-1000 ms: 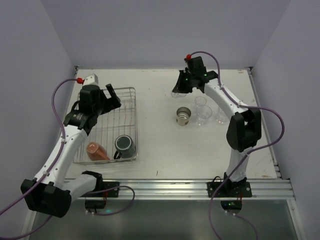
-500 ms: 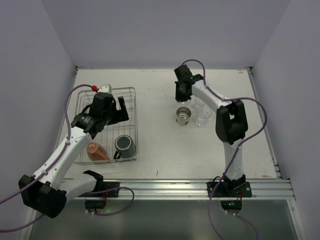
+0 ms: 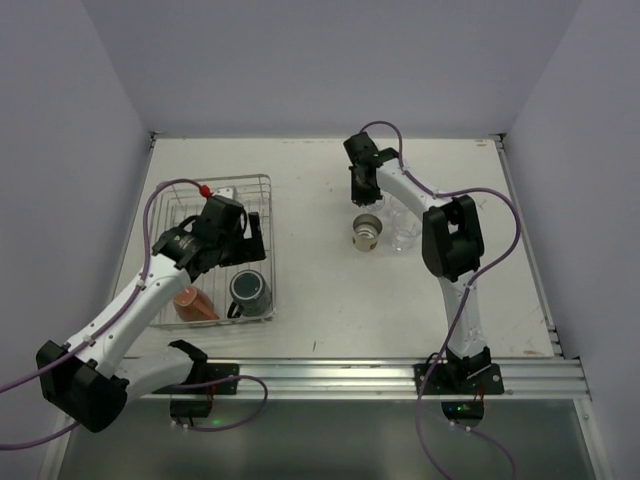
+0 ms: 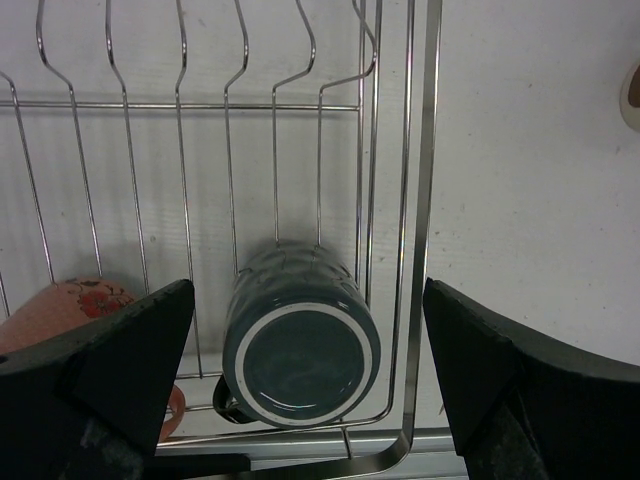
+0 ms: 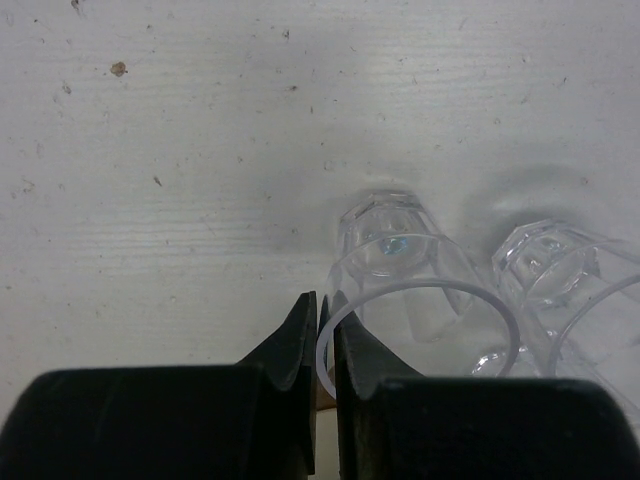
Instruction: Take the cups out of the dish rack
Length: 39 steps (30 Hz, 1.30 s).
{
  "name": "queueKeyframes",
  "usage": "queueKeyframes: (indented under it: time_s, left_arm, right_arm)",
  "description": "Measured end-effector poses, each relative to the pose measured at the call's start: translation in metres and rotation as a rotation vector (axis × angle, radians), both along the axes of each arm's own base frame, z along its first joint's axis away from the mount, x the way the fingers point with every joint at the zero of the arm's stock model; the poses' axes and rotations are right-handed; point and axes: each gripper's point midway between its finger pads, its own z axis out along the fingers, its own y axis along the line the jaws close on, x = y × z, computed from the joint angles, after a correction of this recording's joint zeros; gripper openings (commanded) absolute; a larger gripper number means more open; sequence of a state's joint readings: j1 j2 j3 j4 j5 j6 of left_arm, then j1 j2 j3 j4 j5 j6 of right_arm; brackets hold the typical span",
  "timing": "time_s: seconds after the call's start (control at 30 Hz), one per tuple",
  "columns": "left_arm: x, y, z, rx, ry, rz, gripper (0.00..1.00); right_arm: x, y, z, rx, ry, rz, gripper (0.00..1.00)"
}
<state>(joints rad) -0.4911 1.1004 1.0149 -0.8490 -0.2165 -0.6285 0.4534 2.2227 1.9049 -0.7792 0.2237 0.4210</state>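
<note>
Two cups sit in the dish rack (image 3: 262, 205), the dark mug (image 4: 300, 350) in its near right corner with the orange-red cup (image 3: 195, 303) beside it. The left gripper (image 3: 245, 237) hangs over the mug, fingers spread wide, lining up a grab I'd guess. The right gripper (image 5: 320, 330) is pinched on a clear glass (image 5: 400, 260) by its rim, out on the table by the beige cup (image 3: 367, 233), probably parking it there.

Rack (image 3: 240, 185) sits left on the table (image 3: 330, 290). The mug (image 3: 249, 291) is in its near right corner, with a cup (image 3: 194, 303) just left of it. Right of the rack, a lone cup (image 3: 367, 233) stands on the table, with the glasses (image 3: 406, 238) clustered just right of it and behind.
</note>
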Motion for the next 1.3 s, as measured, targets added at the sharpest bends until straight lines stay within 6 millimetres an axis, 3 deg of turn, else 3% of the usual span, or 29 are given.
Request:
queueKeyframes:
  time_s: [0.2, 0.43, 0.6, 0.8, 1.3]
  left_arm:
    - [-0.009, 0.003, -0.013, 0.028, 0.059, 0.003, 1.00]
    - [-0.028, 0.006, -0.031, 0.062, 0.143, -0.023, 1.00]
    - [-0.037, 0.006, -0.033, 0.069, 0.173, -0.039, 1.00]
    - [-0.044, 0.000, -0.032, 0.044, 0.186, -0.069, 1.00]
    - [-0.058, -0.004, -0.047, 0.046, 0.245, -0.102, 1.00]
  right_arm:
    - [-0.001, -0.001, 0.002, -0.005, 0.007, 0.003, 0.17]
    - [-0.001, -0.001, 0.002, -0.008, 0.009, 0.012, 0.52]
    - [-0.002, 0.002, 0.001, -0.005, 0.011, 0.017, 0.66]
    - [-0.012, -0.003, 0.008, -0.004, 0.010, 0.017, 0.72]
    - [-0.046, -0.013, 0.116, 0.122, -0.196, 0.033, 0.79]
